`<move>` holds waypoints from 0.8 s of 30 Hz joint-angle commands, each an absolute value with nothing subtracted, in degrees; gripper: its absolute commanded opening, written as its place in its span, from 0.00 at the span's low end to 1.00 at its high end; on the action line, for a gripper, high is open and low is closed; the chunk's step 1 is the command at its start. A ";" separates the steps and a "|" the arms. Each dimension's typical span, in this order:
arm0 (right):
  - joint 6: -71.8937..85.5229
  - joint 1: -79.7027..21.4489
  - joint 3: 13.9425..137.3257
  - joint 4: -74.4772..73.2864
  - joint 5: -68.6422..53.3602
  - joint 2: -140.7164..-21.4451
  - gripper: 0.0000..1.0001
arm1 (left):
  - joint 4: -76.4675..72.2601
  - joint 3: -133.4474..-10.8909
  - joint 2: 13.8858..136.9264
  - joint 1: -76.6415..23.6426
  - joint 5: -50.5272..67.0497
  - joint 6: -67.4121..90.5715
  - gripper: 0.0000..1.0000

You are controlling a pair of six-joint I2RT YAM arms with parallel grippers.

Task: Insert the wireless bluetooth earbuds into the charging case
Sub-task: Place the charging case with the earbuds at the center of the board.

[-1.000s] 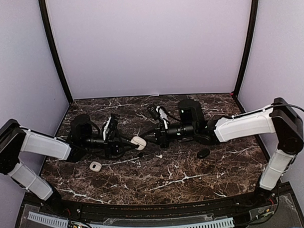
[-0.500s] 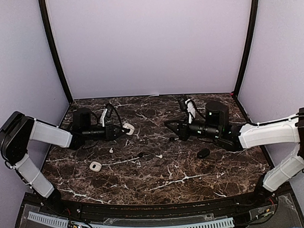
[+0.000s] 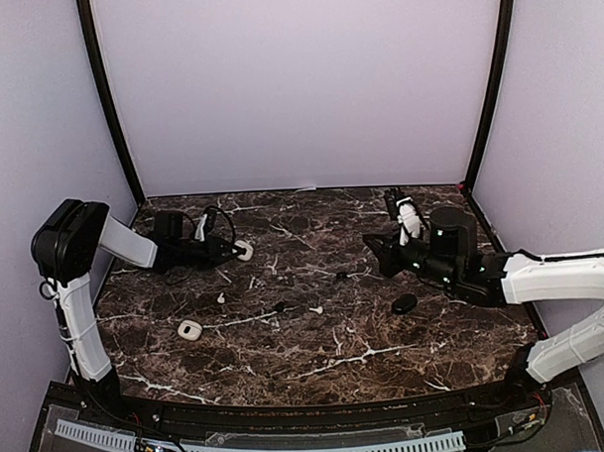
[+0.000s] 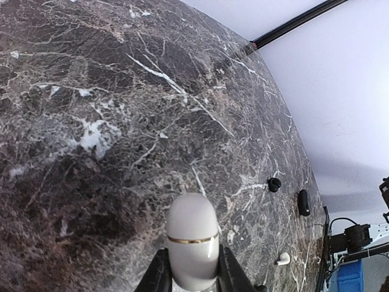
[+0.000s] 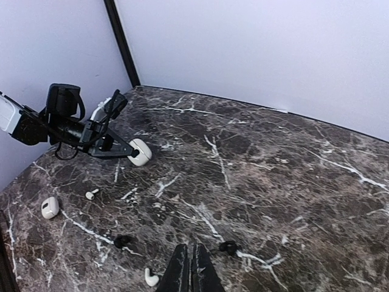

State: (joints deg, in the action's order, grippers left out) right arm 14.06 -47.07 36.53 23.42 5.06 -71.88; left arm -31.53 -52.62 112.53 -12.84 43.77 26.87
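Gripping white case [image 4: 192, 240] in left hand [image 4: 193, 269]; right hand [image 5: 192, 267] pinched shut, black earbud [image 5: 228, 247] lying nearby

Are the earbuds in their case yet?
Not yet, none look put away. The left gripper holds a white case, seemingly closed. The right gripper is shut, empty. Still to do: two white earbuds and two black earbuds lie loose on the table.

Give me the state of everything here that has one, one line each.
left gripper: shut on the held white case
held white case: lid closed
right gripper: shut, empty
loose white case: on the table, lid unclear
black case: on table, looks closed
white earbuds: two, loose on table
black earbuds: two, loose on table
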 commanded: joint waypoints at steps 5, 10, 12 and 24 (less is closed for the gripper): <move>11.14 -46.17 28.31 19.98 18.30 -59.68 0.05 | -29.01 -57.99 117.42 -9.76 46.74 26.29 0.24; 11.39 -45.56 27.04 19.96 17.62 -57.84 0.20 | -27.67 -56.70 114.04 -8.84 44.77 26.13 0.98; 11.19 -45.60 27.41 19.86 17.17 -58.18 0.25 | -26.40 -54.33 110.04 -8.85 41.65 25.11 0.99; 13.26 -45.26 27.08 28.28 16.96 -63.22 0.72 | -6.26 -33.08 75.37 -8.84 17.08 30.00 0.99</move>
